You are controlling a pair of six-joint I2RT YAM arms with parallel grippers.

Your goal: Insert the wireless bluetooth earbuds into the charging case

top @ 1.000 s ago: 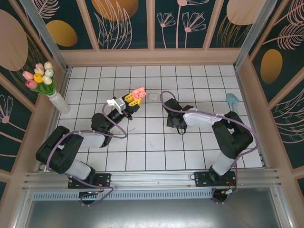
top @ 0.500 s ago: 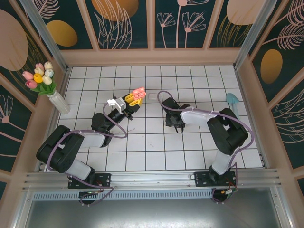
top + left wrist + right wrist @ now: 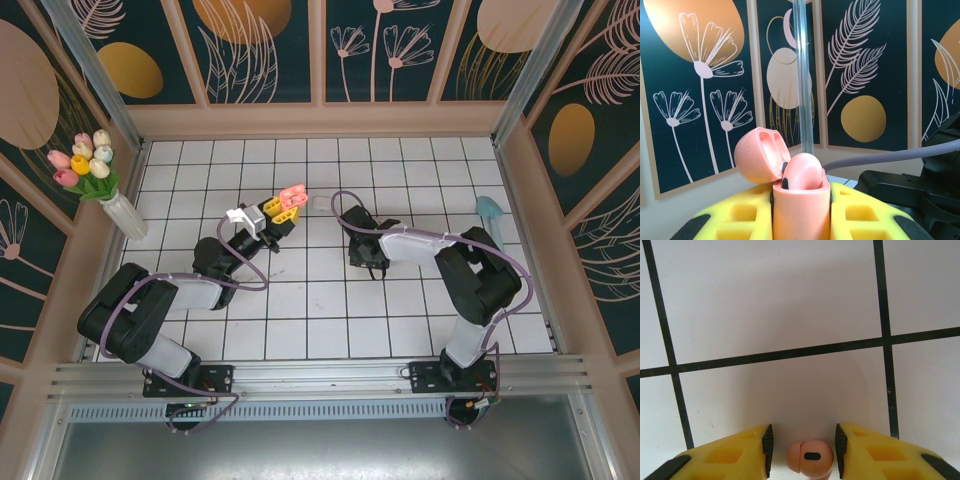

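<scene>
Within right end effector (image 3: pixel 803 440), pink earbud (image 3: pixel 810 458) (jaws narrower than before, not clamped), left end effector (image 3: pixel 801 225) clamped on charging case (image 3: pixel 799 197)

White tiled floor (image 3: pixel 300 320) with black grout. Dark teal wall panels (image 3: pixel 375 45) bear floral motifs. Tulip vase (image 3: pixel 128 218) stands left.

- Charging case (image 3: pixel 800 210): salmon-pink plastic, smooth, with a soft satin sheen; the lid's inner hollow is glossier.
- Earbud (image 3: pixel 810 458): pink plastic, smooth and matt.
- Jaws, both wrist views: yellow moulded plastic, matt, edged with black rubbery pads.
- Desk (image 3: pixel 330 320): white tiles, smooth, faintly glossy, with dark grout lines.
- Front rail (image 3: pixel 320 378): brushed grey metal.
</scene>
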